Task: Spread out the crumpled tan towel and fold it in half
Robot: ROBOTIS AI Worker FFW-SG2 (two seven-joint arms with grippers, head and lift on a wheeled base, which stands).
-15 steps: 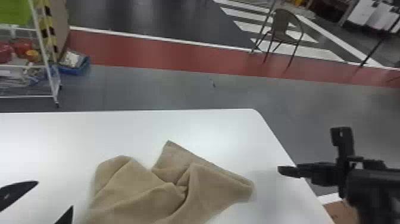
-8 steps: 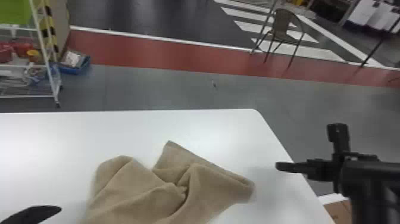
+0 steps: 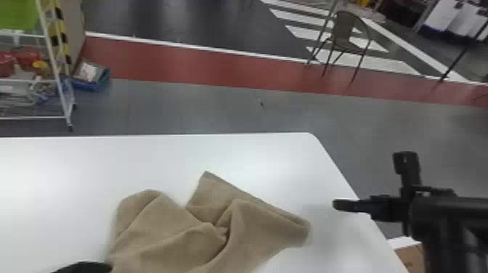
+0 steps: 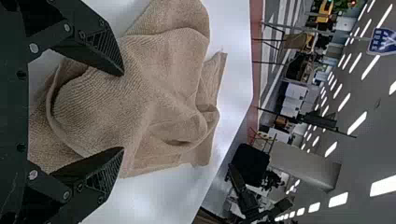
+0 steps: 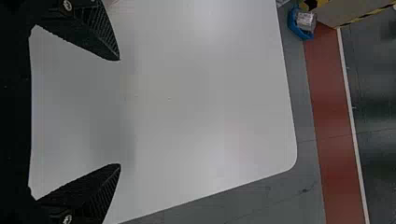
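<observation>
A crumpled tan towel [image 3: 254, 232] lies on the near part of a white table [image 3: 90, 163], its folds gathering in a knot of creases near the middle. 1 corner of the cloth points toward the far edge, while another end reaches out to the right. On the near left, the robot's left hand [image 3: 84, 268] is at the towel's side. The left wrist view shows that hand [image 4: 123, 111] wide, its 2 black fingers well apart above rumpled cloth; whether they touch it, I cannot tell.

At right, the right hand [image 3: 348, 205] hovers by the table's right edge, apart from the towel, its 2 fingers spread wide over bare tabletop and holding nothing. Beyond the table, a chair [image 3: 343, 34] stands at far right, and a white rack [image 3: 54, 54] stands at far left beside a blue bin [image 3: 90, 86] on the floor.
</observation>
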